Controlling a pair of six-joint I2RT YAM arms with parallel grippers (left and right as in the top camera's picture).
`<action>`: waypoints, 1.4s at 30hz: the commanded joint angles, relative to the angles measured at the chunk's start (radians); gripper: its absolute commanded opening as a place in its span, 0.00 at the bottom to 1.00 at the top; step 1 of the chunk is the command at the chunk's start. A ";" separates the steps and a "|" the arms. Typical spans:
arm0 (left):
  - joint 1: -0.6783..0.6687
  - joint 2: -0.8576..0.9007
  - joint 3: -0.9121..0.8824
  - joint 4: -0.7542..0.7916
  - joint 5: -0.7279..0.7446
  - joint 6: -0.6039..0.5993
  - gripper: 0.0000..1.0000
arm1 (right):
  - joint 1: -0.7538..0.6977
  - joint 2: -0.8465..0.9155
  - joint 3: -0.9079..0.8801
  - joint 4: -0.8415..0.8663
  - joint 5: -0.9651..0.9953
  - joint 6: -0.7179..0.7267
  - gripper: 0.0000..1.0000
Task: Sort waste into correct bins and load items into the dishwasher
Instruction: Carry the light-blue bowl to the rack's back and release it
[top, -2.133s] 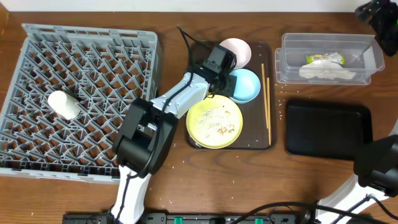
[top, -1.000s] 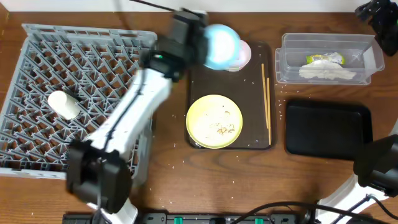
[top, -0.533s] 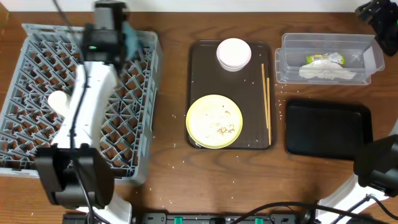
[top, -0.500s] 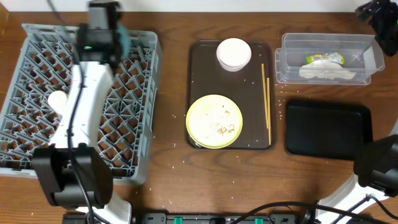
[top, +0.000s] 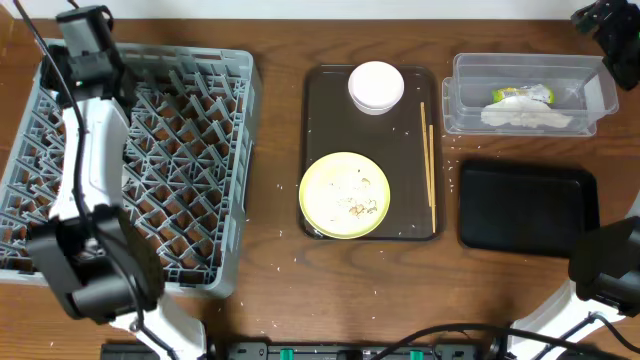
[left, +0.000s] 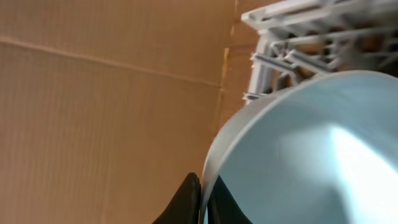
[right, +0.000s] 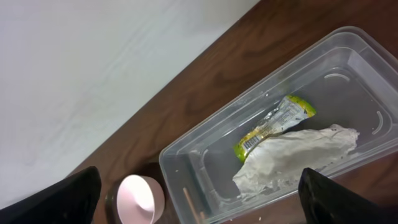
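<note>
left gripper (left: 203, 200), at the bottom edge of the wrist view, pinches the rim of one blue bowl (left: 311, 155). the bowl is tipped on edge, hollow toward the camera, at the rack's (top: 170, 170) upper left corner. right gripper (right: 199, 186) gapes wide above the tub (right: 357, 81), which contains one wrapper (right: 273, 127), lying diagonally, and one napkin (right: 292, 158). the brown tray (top: 320, 130) carries one pink bowl (top: 376, 86), one plate (top: 345, 195) and two chopsticks (top: 430, 165) running top to bottom.
</note>
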 joint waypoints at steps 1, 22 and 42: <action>0.016 0.066 0.008 0.077 -0.077 0.152 0.08 | -0.008 -0.018 0.002 -0.002 0.006 0.006 0.99; -0.053 0.194 0.004 0.303 -0.164 0.216 0.08 | -0.008 -0.018 0.002 -0.002 0.006 0.006 0.99; -0.174 0.206 -0.011 0.121 -0.179 -0.005 0.57 | -0.008 -0.018 0.002 -0.002 0.006 0.006 0.99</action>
